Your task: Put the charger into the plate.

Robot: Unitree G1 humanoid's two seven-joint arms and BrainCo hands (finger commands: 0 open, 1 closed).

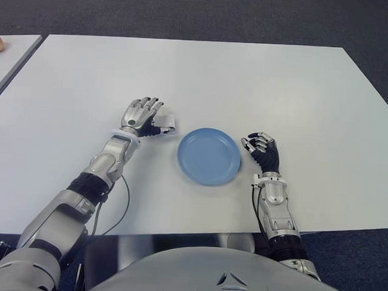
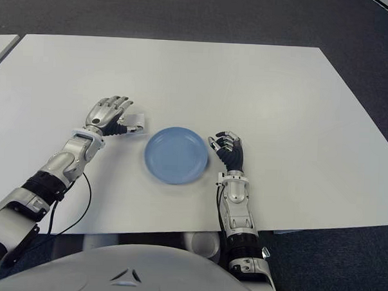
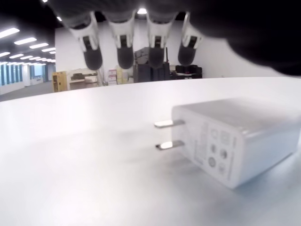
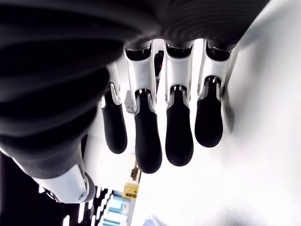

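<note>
A white table fills the view, seen from the robot's head; a white charger, a small block with two metal prongs, lies flat on it, just left of a round blue plate and not yet in it. The left hand sits at the charger's left side, fingers extended and apart above the table, thumb beside the block; the wrist view shows the fingers not closed on the charger, and whether the thumb touches it cannot be told. The right hand shows just right of the plate, idle, fingers loosely curled and holding nothing.

The charger looks light, rigid and smooth-sided, so it may slip under a weak pinch; it seems sturdy, not fragile. The best hold is likely across its two broad flat faces, thumb against fingers, clear of the prongs.

The plate is shallow with a low rim, so only a small lift should clear it. The table is bare between charger and plate; its edges lie well away, leaving open room for a short move to the right.
</note>
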